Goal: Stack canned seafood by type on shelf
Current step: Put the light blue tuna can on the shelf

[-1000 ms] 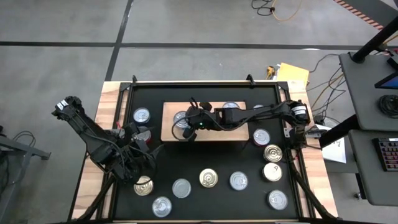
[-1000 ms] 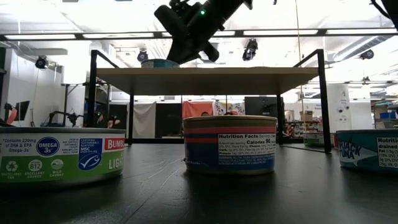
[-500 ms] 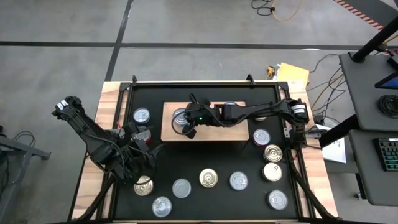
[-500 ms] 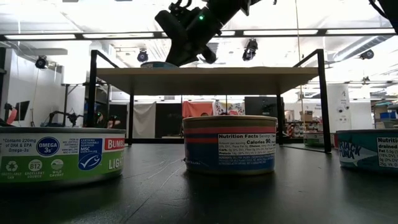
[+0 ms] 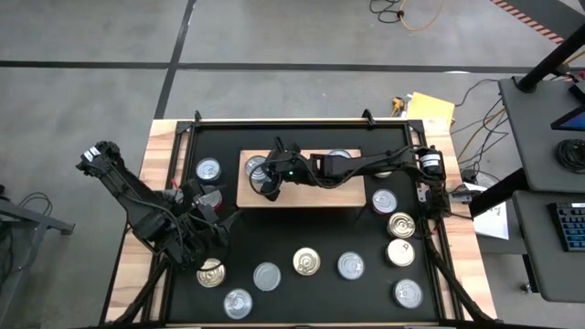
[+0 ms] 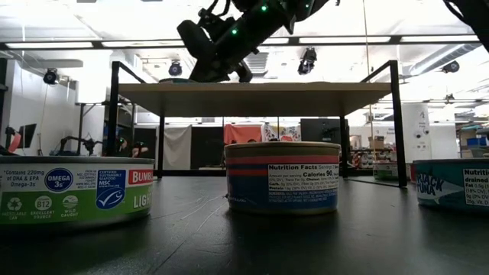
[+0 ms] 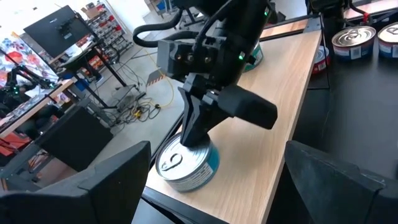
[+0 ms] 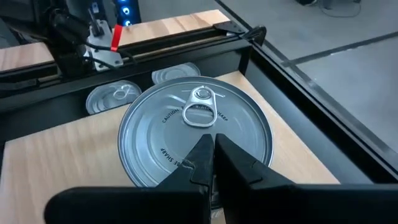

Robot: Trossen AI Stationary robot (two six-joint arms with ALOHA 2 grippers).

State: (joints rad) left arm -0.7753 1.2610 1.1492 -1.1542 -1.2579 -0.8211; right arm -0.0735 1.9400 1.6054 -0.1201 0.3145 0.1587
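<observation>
The light-wood shelf [image 5: 311, 187] stands on the black mat at the far middle. One silver-lidded can of seafood [image 5: 257, 168] with a teal side [image 7: 186, 167] stands on the shelf's left end. A second can [image 5: 339, 156] shows behind my right arm. My right gripper [image 5: 269, 185] is shut, with its tips at the first can's rim. My left gripper [image 5: 207, 203] hangs open over the mat's left side, holding nothing. Several more cans [image 5: 306, 261] stand on the mat. My right gripper touches the can's top rim [image 8: 181, 163] with its shut fingertips [image 7: 194, 134], on the side facing the table's right edge. The fingers slant down from the right. The can stands upright on the shelf.
Cans stand at the mat's left [image 5: 208, 169], right [image 5: 384, 200] and near side [image 5: 351, 265]. In the low view, three cans [image 6: 283, 176] stand in front of the raised shelf [image 6: 252, 96]. A black frame [image 5: 302, 122] runs round the mat. The shelf's right half is bare wood on its near side.
My right gripper, staying shut, has moved along the shelf toward the table's left edge and tipped down a little. The can in front of it has slid left with it, upright, to the shelf's left end.
</observation>
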